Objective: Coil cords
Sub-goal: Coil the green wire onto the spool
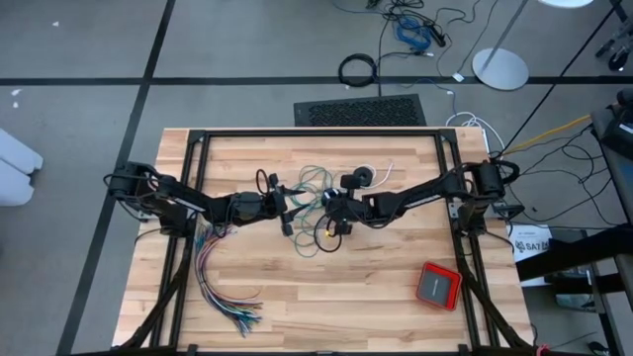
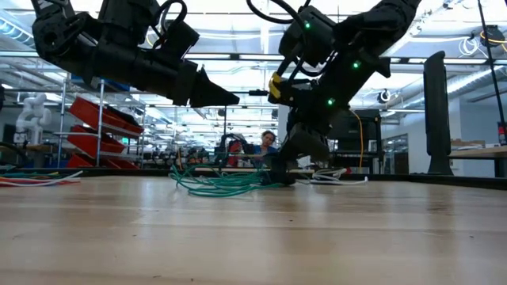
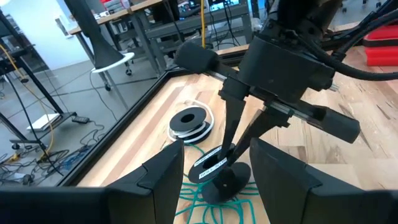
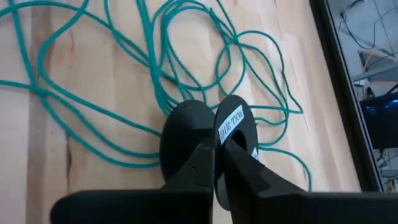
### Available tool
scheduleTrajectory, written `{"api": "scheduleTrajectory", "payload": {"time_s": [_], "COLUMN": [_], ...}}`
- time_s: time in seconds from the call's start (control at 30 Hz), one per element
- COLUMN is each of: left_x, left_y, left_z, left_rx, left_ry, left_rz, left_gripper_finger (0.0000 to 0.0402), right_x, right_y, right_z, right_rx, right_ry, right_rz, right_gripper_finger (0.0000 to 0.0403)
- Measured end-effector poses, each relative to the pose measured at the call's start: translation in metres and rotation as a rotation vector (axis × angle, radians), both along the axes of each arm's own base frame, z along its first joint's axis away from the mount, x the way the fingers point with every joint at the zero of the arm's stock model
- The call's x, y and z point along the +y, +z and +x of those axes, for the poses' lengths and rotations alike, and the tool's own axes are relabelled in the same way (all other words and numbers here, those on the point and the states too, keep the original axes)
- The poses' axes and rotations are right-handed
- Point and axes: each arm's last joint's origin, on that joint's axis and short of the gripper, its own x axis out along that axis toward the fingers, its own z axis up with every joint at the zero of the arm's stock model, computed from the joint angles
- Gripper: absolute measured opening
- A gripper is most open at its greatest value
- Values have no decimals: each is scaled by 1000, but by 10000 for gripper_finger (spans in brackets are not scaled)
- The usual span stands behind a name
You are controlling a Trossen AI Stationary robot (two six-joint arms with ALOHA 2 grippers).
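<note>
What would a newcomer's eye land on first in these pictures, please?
Probably the teal-green cord, sprawled in loose tangled loops at the table's middle. The right pincer comes down into it, shut on a black spool with a white label. Near the front left corner, the fan of many-coloured wires also stands out.

A white label (image 4: 231, 125) on a black spool (image 4: 233, 134) carries print too blurred to read.

Teal cord (image 1: 315, 203) sprawls in loose loops mid-table, with both arms converging right over it, blocking approach from above. Beyond the cord: black spool (image 1: 362, 179). Toward the near edge: bare wood, flanked by coloured wire bundle (image 1: 220, 287) and red box (image 1: 438, 286).
</note>
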Motion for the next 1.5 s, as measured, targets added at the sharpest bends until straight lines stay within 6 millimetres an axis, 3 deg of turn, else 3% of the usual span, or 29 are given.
{"api": "scheduleTrajectory", "payload": {"time_s": [0.27,0.4,0.7,1.17,1.5], "left_x": [0,0,-6,-11,-12], "left_y": [0,0,0,3,-7], "left_z": [0,0,1,5,21], "left_rx": [1,2,4,-11,123], "left_ry": [0,-2,-221,-391,-418], "left_rz": [3,2,-34,-77,-119], "left_gripper_finger": [192,192,192,192,192], "right_x": [7,15,30,54,60], "right_y": [3,13,41,61,67], "right_z": [-3,-6,-15,-18,-15], "right_rx": [11,-12,-91,-182,-232], "right_ry": [15,47,121,226,276], "right_rz": [-11,13,181,149,116], "right_gripper_finger": [3,0,1,1,1]}}
